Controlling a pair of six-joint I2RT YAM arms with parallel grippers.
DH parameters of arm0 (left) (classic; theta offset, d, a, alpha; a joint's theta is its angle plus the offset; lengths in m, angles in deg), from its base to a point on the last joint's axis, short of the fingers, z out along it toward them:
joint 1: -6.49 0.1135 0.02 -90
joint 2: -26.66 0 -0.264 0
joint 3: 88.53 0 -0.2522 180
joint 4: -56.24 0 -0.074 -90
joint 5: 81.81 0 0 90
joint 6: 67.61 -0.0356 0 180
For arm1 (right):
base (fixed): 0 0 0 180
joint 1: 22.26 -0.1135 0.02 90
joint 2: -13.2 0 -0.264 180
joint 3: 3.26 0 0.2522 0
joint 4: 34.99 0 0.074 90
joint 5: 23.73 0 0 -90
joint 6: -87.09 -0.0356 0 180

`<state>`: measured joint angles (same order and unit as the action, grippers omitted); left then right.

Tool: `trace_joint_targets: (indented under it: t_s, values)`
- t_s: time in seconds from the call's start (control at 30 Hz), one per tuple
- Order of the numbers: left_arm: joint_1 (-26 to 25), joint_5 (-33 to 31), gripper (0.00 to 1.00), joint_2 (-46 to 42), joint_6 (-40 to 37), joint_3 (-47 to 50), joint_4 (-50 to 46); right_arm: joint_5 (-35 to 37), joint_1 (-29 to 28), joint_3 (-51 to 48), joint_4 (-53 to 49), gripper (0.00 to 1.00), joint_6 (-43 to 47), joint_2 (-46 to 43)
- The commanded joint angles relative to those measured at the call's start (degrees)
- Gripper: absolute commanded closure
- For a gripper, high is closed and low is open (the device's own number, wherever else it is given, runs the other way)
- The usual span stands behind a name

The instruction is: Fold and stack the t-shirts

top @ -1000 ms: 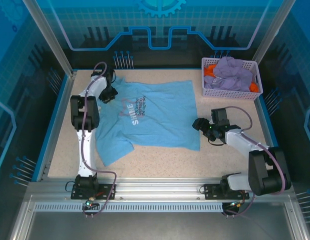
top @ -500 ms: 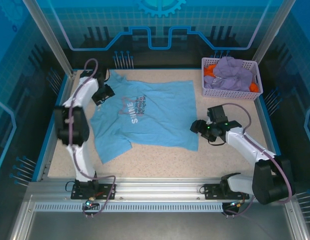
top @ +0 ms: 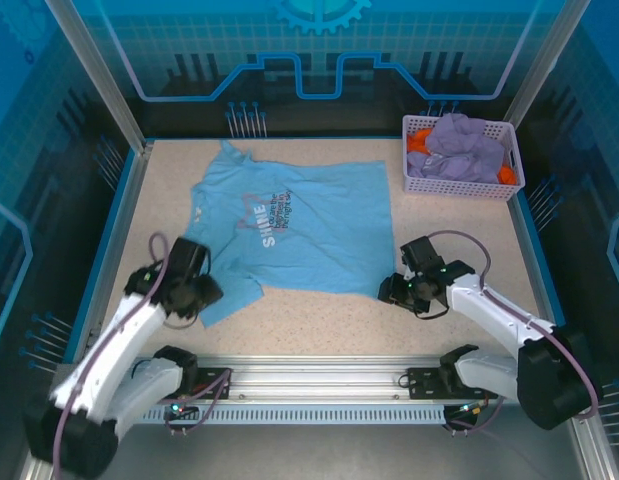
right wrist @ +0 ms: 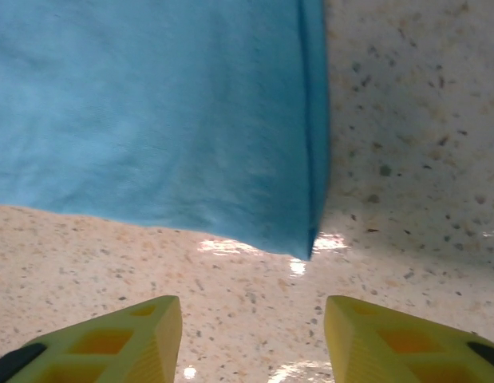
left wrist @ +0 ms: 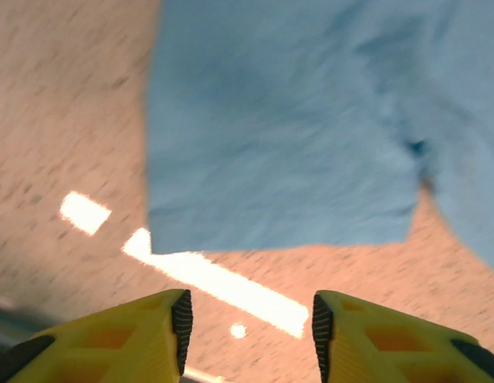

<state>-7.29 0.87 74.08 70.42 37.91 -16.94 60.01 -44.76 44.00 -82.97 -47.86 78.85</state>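
A light sky-blue t-shirt (top: 309, 235) with white and pink chest lettering lies spread flat on the speckled table. My left gripper (top: 211, 296) hovers at its near-left sleeve. In the left wrist view the left gripper (left wrist: 250, 335) is open over bare table, just short of the t-shirt's sleeve hem (left wrist: 278, 231). My right gripper (top: 387, 291) sits at the near-right hem corner. Its wrist view shows the right gripper (right wrist: 253, 339) open, with the t-shirt's corner (right wrist: 306, 239) a little ahead of the fingers. More t-shirts, lavender (top: 467, 140) and orange (top: 421, 138), are piled in the basket.
A lavender mesh basket (top: 459, 184) stands at the far right corner. A blue rim (top: 114, 235) borders the table, and a metal rail (top: 319, 378) runs along the near edge by the arm bases.
My left arm has let go at the shirt's far-left shoulder and swung back to the near-left sleeve. My right gripper has slid nearer, to the hem corner, and narrowed a little.
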Motion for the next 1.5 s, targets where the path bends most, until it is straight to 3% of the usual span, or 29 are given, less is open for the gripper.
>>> trace_joint_targets:
  t_s: [0.0, 0.23, 0.47, 0.77, 1.23, 1.47]
  values:
    - [-2.2, 4.9, 0.57, -1.5, 6.6, 3.6, 1.3, -1.2, -0.5, -0.5, 2.2, 0.51, -2.5, 1.6]
    - [-9.3, 0.7, 0.56, 0.3, 12.5, 6.6, 1.5, 0.1, -1.1, 0.3, 1.9, 0.52, -2.4, 5.1]
    - [-9.5, -5.2, 0.56, -2.1, 19.1, 12.9, 3.2, 2.9, -1.4, 0.1, 2.3, 0.51, -3.8, 5.0]
    - [-9.0, -11.1, 0.55, 7.6, 17.1, 13.1, 9.9, 3.0, -1.3, 2.2, 4.8, 0.52, -3.5, 9.6]
    - [-6.7, -8.1, 0.67, 8.0, 17.2, 15.1, 13.2, 3.7, -1.1, 3.1, 4.2, 0.53, -3.7, 8.9]
    - [-8.1, -9.5, 0.65, 9.2, 19.1, 14.1, 11.0, 3.8, -0.6, 2.9, 4.0, 0.53, -3.7, 6.3]
